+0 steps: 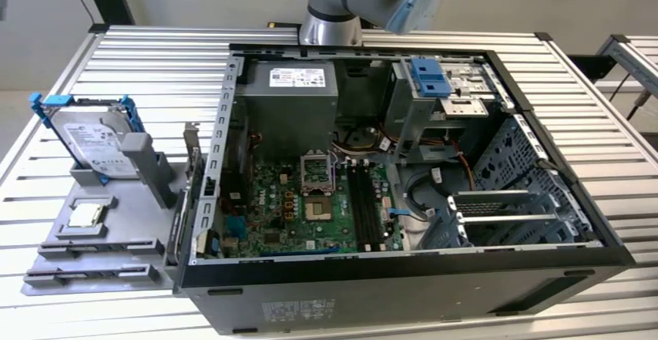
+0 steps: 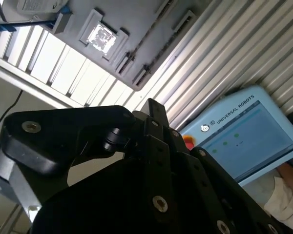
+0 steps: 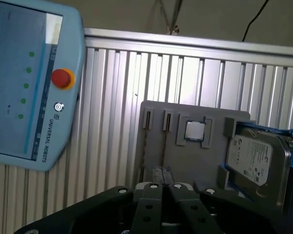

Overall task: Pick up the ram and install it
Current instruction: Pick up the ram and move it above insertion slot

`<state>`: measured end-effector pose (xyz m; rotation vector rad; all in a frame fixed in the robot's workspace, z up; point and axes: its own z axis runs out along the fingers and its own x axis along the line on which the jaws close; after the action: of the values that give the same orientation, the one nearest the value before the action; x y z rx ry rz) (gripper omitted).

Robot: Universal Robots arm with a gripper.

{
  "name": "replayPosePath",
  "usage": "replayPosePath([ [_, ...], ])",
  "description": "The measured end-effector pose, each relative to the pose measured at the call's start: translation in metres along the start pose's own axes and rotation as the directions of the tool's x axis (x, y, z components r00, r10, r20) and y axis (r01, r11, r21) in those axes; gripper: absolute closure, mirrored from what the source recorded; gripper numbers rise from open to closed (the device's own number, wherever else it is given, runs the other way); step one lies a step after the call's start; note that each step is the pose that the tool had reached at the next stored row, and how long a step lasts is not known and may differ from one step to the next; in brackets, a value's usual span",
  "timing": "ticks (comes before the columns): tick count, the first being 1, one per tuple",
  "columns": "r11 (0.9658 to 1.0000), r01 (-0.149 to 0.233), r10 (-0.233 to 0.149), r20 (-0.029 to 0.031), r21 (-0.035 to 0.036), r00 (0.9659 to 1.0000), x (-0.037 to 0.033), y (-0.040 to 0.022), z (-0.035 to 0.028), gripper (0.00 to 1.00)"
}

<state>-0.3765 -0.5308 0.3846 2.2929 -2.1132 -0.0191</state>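
We see the ram (image 1: 100, 244) only as a dark strip at the gray holder's (image 1: 125, 209) edge farthest from the hard drive (image 1: 98, 143), its chips too small to tell, and the arm (image 1: 334, 16) is cropped.

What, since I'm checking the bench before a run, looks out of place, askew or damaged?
Nothing stands out. The open computer case lies flat on the slatted table; beside it, the hard drive stands on edge in the gray tray, and the processor chip sits square in its pocket.
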Motion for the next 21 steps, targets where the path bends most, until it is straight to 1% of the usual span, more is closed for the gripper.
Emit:
replayPosePath([
  [3, 1.0, -0.001, 0.001, 0.0001, -0.0003, 1.0, 0.0006, -0.007, 0.0001, 1.0],
  [5, 1.0, -0.008, 0.008, 0.0003, -0.0004, 1.0, 0.0008, -0.0091, 0.0006, 1.0],
  [7, 0.9996, -0.03, 0.03, 0.0008, -0.0005, 0.9996, 0.0007, -0.0091, 0.0012, 1.0],
  [8, 0.9994, -0.034, 0.034, 0.0009, -0.0006, 0.9994, 0.0007, -0.0091, 0.0013, 1.0],
  [14, 0.9994, -0.035, 0.035, 0.001, -0.0006, 0.9994, 0.0008, -0.0092, 0.0014, 1.0],
  [15, 0.9994, -0.035, 0.035, 0.001, -0.0005, 0.9994, 0.0008, -0.0092, 0.0014, 0.0],
  [21, 0.9994, -0.035, 0.035, 0.001, -0.0005, 0.9994, 0.0008, -0.0092, 0.0014, 0.0],
])
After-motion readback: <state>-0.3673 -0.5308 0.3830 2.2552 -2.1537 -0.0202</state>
